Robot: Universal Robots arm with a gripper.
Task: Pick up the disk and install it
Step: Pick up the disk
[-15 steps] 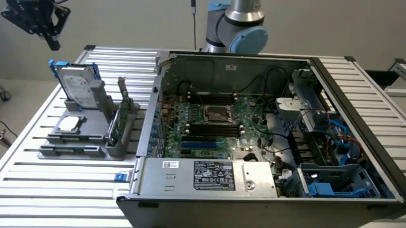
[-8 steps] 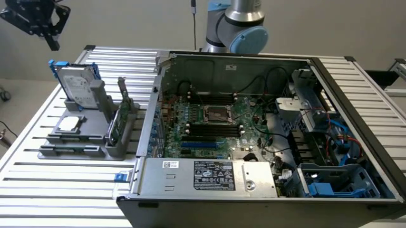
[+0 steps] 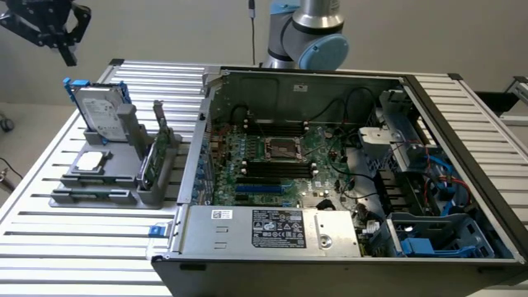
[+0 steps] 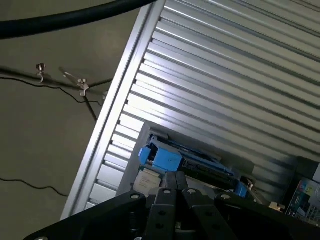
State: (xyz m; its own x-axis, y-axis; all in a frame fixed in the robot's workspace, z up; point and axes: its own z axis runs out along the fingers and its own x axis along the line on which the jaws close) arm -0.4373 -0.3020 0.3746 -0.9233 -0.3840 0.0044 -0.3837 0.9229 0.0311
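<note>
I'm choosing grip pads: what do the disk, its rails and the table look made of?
Disk: seemingly metal, matte silver-grey casing under a white label.
Rails: probably plastic, uniform glossy blue with moulded tabs.
Table: likely aluminium, bright ribbed slats with a brushed sheen.

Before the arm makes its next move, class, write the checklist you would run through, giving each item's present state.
1. Disk stands upright in the grey holder: ok.
2. Gripper hangs above the disk, apart from it: ok.
3. Gripper open to take the disk: not ok, it is shut.
4. Computer case open on top: ok.
5. Bay with blue parts free for the disk: cannot tell.
</note>
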